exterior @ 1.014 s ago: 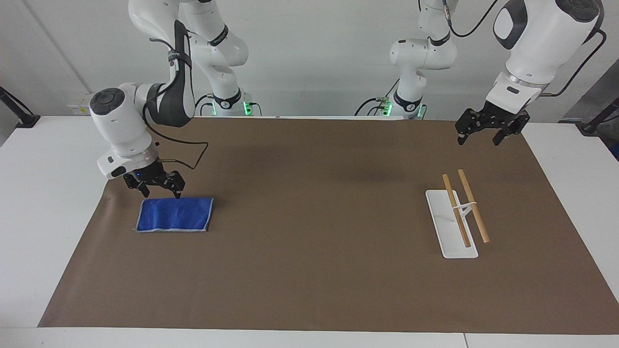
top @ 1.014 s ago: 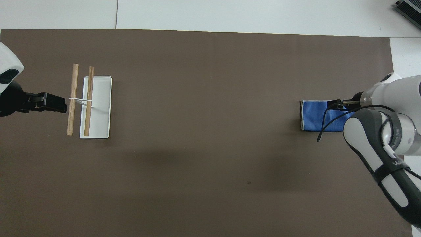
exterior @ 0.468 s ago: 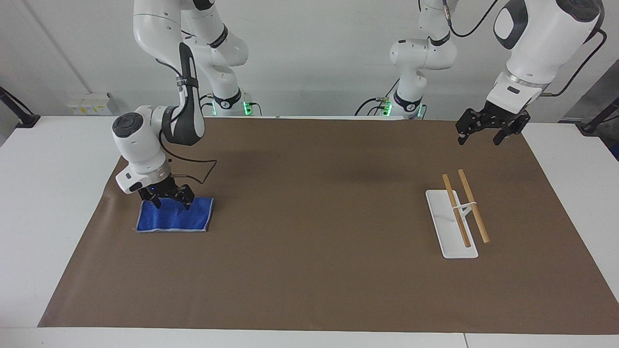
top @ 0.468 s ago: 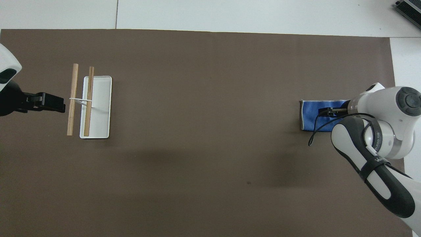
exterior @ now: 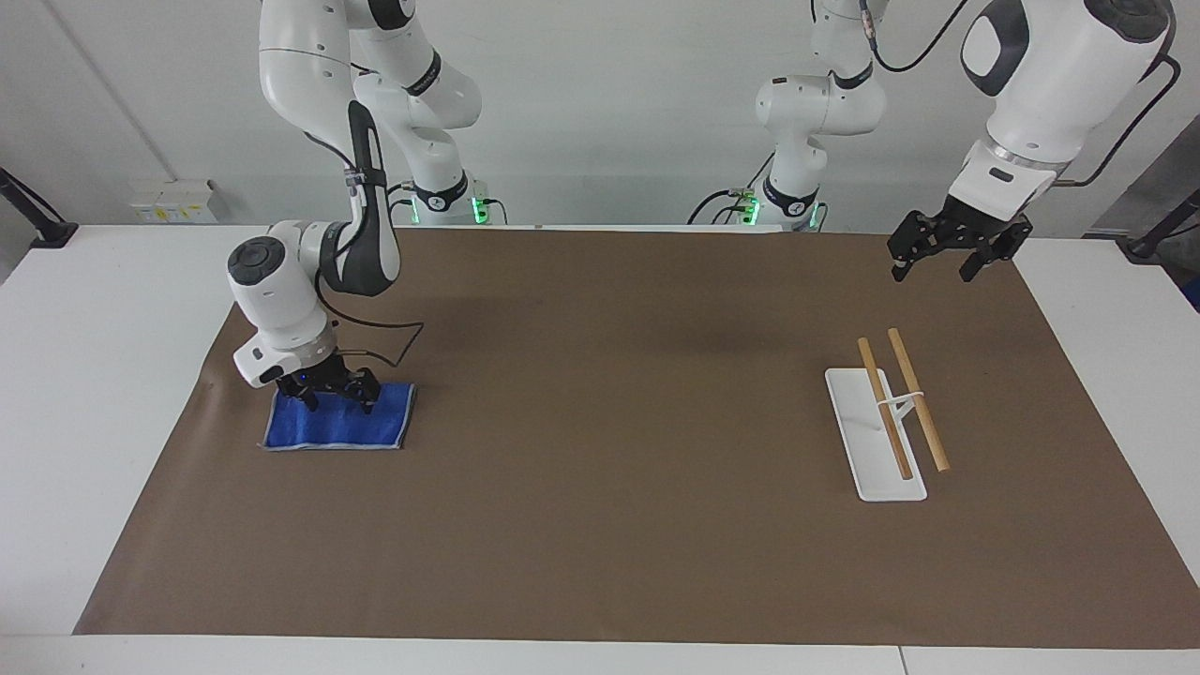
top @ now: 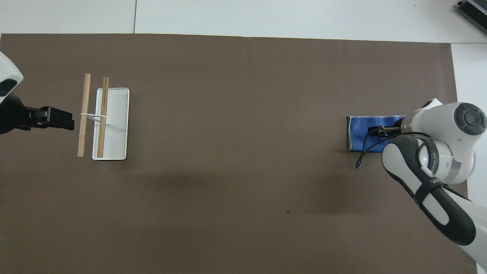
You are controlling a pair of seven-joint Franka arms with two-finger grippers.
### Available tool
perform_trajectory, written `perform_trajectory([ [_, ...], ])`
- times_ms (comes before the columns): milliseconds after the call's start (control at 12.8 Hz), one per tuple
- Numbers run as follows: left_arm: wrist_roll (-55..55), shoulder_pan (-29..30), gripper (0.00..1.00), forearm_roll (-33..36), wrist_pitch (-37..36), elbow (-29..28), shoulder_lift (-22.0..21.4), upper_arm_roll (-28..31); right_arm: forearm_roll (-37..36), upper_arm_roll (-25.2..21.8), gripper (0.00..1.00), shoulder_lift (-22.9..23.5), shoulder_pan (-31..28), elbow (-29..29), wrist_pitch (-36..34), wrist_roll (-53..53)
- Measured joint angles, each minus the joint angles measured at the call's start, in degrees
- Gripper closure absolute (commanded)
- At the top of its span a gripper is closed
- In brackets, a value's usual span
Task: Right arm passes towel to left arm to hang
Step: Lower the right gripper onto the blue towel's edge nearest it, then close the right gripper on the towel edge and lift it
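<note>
Facing view: the blue towel [exterior: 339,425] lies flat on the brown surface [exterior: 600,487] at the right arm's end; the right gripper [exterior: 336,397] sits on it, jaws spread. The left gripper [exterior: 947,255] hangs with jaws spread above the surface, the towel rack [exterior: 886,427] farther out from the robots.

Overhead view: the right gripper [top: 376,131] covers the towel [top: 359,135]; the left gripper [top: 57,118] is beside the rack [top: 110,123].

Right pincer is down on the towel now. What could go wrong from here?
1. The open right pincer sits on the folded towel at its middle; closing may catch only the top layer, so it unfolds when lifted.
2. The left pincer waits open, raised near the rack; swinging toward the handover could clip its wooden bars.
</note>
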Motion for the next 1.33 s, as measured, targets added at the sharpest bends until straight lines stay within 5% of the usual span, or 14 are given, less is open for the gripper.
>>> perform_trajectory([
  [702,0.00,0.00,0.00,0.00,0.00,0.00,0.00,0.00,0.00,0.05,0.04,0.79,-0.02,-1.30,1.65,0.00],
  [1092,0.00,0.03,0.00,0.00,0.31,0.00,0.00,0.00,0.00,0.14,0.94,0.43,-0.01,-1.32,1.84,-0.02],
  [1326,0.02,0.32,0.00,0.00,0.32,0.00,0.00,0.04,0.00,0.16,1.00,0.13,-0.01,-1.32,1.84,-0.02],
])
